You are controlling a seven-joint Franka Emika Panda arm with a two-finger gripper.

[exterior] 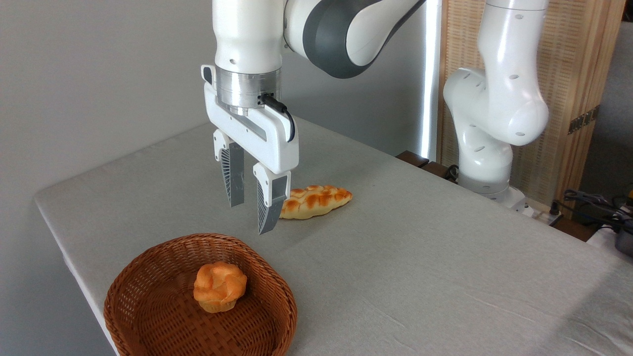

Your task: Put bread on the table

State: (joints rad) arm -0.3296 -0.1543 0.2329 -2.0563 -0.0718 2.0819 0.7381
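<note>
My gripper (251, 205): hung in the air above the table, fingers pointing straight down, with a wide gap between them and nothing held.

Bread (219, 287): sat inside the wicker basket (148, 296), roughly at the middle of its floor, knotted top up, touching no wall that I could see.

Bread relative to my gripper: lower in the picture and a little to the left, so nearer the camera than my fingertips and well below them. This was the relation my next move depended on, as I judged it: I had to travel toward the camera, slightly left, and then go down past the basket rim.

Bread's axis: none worth naming; the bun looked round, so I judged that any finger orientation would serve.

Basket: stood near the table's front left corner, its nearer rim cut off by the picture edge.

Braided loaf (316, 201): lay flat on the cloth just behind and to the right of my fingers, its long axis running left to right; my front finger hid its left tip. It was not the piece I wanted.

Table (445, 257): grey cloth, bare to the right of the basket, which I judged a fair place for setting the bun down.

Task progress: the bread was not yet lifted.
</note>
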